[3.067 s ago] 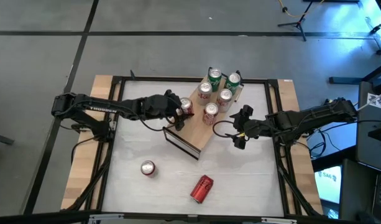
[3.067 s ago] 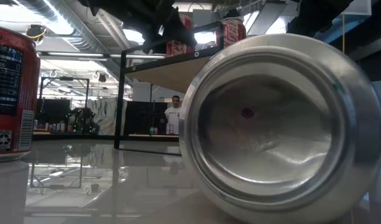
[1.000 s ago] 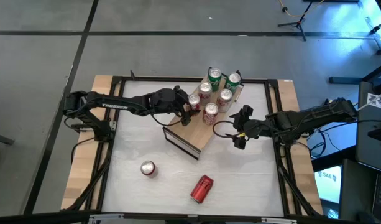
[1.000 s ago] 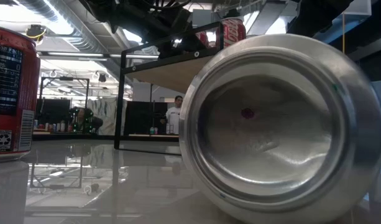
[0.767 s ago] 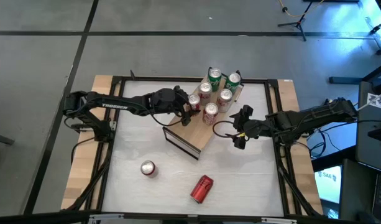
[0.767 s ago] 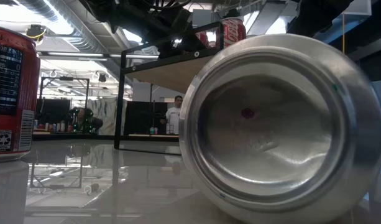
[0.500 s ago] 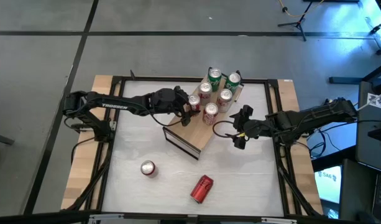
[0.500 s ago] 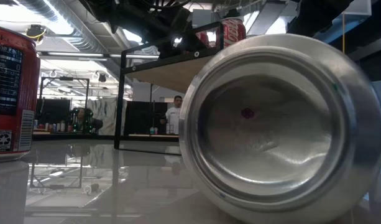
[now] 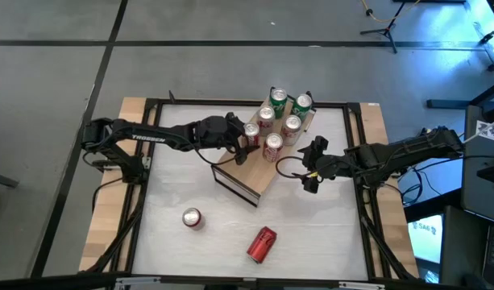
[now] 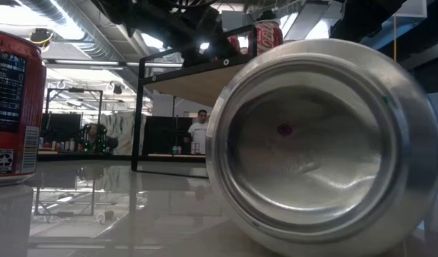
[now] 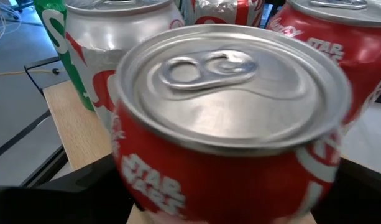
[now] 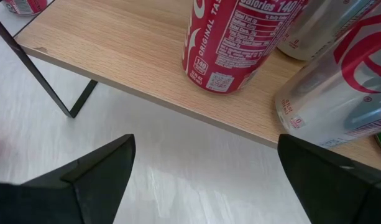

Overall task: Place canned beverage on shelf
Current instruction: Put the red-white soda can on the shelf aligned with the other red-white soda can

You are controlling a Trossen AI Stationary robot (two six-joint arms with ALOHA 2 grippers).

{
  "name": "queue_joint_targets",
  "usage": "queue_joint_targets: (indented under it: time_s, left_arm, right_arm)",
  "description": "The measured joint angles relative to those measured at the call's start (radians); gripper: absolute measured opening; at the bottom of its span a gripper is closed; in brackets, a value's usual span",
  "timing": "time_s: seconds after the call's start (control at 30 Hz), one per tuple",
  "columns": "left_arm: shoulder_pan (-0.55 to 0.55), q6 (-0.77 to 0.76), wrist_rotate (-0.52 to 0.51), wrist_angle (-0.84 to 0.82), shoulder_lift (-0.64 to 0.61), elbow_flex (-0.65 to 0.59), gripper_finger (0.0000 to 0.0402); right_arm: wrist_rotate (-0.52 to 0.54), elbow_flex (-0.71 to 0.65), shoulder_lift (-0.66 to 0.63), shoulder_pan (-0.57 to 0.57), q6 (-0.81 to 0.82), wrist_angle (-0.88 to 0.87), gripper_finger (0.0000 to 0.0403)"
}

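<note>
Left pincer (image 9: 243, 141) sits around the red can (image 9: 251, 132) I have just stood on the shelf (image 9: 261, 165). From the left wrist view its fingers (image 11: 72, 186) look spread either side of the can, loosened rather than clamped, though I cannot tell whether a pad is touching the wall.

My worry is the retreat. That can stands close against its neighbours, another red can (image 9: 272, 145) and a silver can (image 9: 266, 115), and a finger dragging on the way out could tip it into them. It also stands near the shelf's left long edge, so a nudge the other way could send it off onto the bench (image 9: 182, 169).

Beyond, two green cans (image 9: 277, 97) fill the far end of the shelf, leaving bare board only at the near end.

Right pincer (image 9: 311, 171) waits wide open and holding nothing just off the shelf's right edge, close enough to need care.

Out on the open bench an upright can (image 9: 191, 218) and a toppled can (image 9: 261, 244) wait, well apart from the shelf, with clear approach around them.
</note>
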Motion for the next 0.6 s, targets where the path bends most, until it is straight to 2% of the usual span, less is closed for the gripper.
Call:
queue_joint_targets:
  time_s: [0.33, 0.6]
  left_arm:
    - [-0.009, 0.000, -0.006, 0.000, -0.001, 0.000, 0.0382]
    - [-0.009, 0.000, -0.006, -0.043, -0.053, -0.001, 0.0382]
  right_arm:
    - [0.000, 0.000, 0.000, 0.000, 0.000, 0.000, 0.0388]
    - [0.000, 0.000, 0.000, 0.000, 0.000, 0.000, 0.0388]
